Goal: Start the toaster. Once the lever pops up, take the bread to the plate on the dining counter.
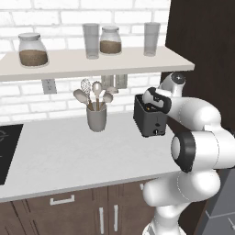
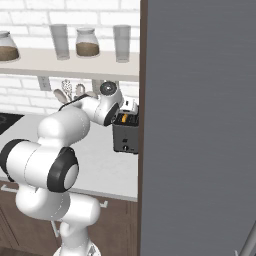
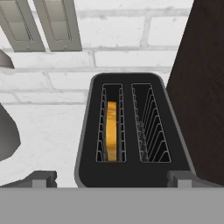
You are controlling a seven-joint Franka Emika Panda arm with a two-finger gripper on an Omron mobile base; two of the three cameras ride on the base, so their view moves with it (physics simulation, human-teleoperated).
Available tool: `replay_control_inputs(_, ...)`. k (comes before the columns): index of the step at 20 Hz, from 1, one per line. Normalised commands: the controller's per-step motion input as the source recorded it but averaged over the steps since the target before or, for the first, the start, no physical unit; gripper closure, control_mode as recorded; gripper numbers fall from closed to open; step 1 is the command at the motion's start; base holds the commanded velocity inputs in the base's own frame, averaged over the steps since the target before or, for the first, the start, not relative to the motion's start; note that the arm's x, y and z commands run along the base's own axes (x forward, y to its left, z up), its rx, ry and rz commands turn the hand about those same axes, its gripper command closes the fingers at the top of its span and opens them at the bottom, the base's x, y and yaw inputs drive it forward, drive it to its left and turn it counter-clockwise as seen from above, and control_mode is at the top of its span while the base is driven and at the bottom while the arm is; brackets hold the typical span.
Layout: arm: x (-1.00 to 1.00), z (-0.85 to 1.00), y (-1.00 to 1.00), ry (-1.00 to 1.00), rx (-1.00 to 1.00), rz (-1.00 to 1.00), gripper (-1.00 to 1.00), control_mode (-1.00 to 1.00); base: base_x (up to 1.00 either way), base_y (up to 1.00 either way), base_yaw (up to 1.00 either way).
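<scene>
Dark grey and boxy, the toaster (image 3: 131, 131) is sitting at the right end of the pale worktop (image 1: 69, 156), just beside a tall dark panel (image 3: 201, 87). The bread (image 3: 112, 130) is being carried edge-up in the left of its two slots (only its golden crust can be made out), sunk below the top. The gripper (image 3: 112, 178) is being held directly above the toaster, its fingers spread fully wide and nothing gripped between them. Whether toasting has been started cannot be judged; the lever is not being shown clearly from any side. The next move is judged to call for pressing that lever down, or lowering the fingers astride the slice. A grey utensil cup (image 1: 97, 118) is standing well apart to the left.
</scene>
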Motion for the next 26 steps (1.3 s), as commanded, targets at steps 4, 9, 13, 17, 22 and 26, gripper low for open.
replay_control_inputs(4,0.0,0.0,0.0,0.0,0.0,0.0,-1.0,-1.0,0.0,0.0,0.0)
replay_control_inputs(9,0.0,0.0,0.0,0.0,0.0,0.0,-1.0,-1.0,0.0,0.0,0.0)
replay_control_inputs(13,0.0,0.0,0.0,0.0,0.0,0.0,-1.0,-1.0,0.0,0.0,0.0)
replay_control_inputs(17,0.0,0.0,0.0,0.0,0.0,0.0,-1.0,-1.0,0.0,0.0,0.0)
replay_control_inputs(22,0.0,0.0,0.0,0.0,0.0,0.0,-1.0,-1.0,0.0,0.0,0.0)
replay_control_inputs(26,0.0,0.0,0.0,0.0,0.0,0.0,-1.0,-1.0,0.0,0.0,0.0)
